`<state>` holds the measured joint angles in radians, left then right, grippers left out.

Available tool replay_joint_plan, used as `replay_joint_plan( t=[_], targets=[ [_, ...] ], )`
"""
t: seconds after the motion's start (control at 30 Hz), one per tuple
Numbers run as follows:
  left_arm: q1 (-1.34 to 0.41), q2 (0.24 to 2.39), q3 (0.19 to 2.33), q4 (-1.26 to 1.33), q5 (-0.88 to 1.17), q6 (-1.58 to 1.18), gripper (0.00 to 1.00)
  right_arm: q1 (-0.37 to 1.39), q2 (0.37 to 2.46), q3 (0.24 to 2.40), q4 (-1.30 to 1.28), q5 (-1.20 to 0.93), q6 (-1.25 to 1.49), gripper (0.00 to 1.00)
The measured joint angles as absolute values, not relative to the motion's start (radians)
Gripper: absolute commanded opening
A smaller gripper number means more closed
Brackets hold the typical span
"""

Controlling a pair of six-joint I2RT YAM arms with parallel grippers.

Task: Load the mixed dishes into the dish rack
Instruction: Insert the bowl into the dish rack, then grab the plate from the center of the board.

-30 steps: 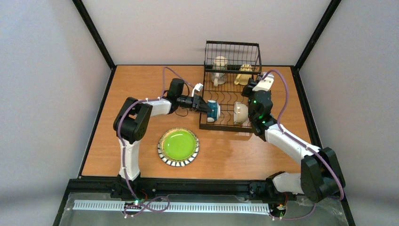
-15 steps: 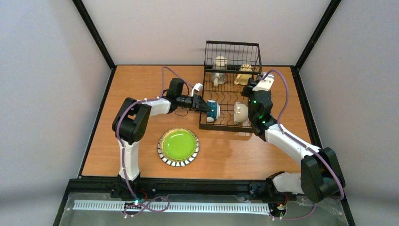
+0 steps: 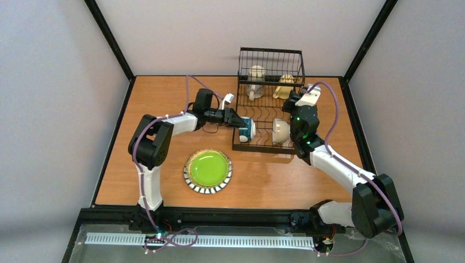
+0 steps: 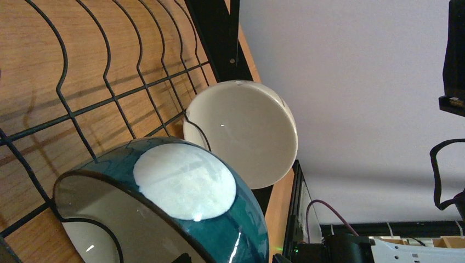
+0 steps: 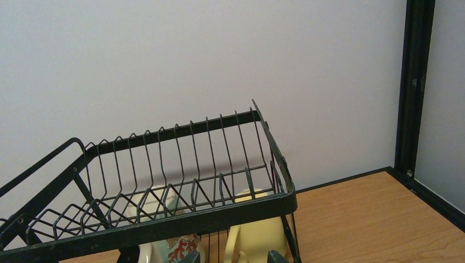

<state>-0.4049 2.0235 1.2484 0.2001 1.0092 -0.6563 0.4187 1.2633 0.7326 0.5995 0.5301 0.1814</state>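
L gripper [image 3: 236, 119]: tips at the teal-banded cup [image 3: 247, 129]; spread can't be told. Cup lies tilted in dish rack [image 3: 263, 149] slots, cream bowl [image 3: 281, 131] at its 3 o'clock. Prob. release step: back out toward 9 o'clock, level, w/o nudging cup off wires. R gripper [image 5: 231, 257]: fingers apart, empty, near basket tier [image 5: 164, 227]. Lime-green plate [image 3: 208, 169] on table [image 3: 164, 98], 7 o'clock of rack, not yet loaded.

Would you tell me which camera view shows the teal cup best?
Left wrist: the teal cup fills the foreground, on its side in the dish rack. Top external shows it small; right wrist misses it.
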Motion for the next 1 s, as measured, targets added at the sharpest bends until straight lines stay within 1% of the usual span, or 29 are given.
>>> replay_joint_plan(
  t=[0.43, 1.0],
  targets=[
    [-0.404, 1.972, 1.248, 0.152, 0.971, -0.634, 0.83, 0.419, 1.254, 0.733, 0.587, 0.525, 0.192, 0.70],
    [-0.386, 1.866, 1.239, 0.062, 0.879, -0.587, 0.84, 0.419, 1.200, 0.762, 0.480, 0.524, 0.219, 0.70]
  ],
)
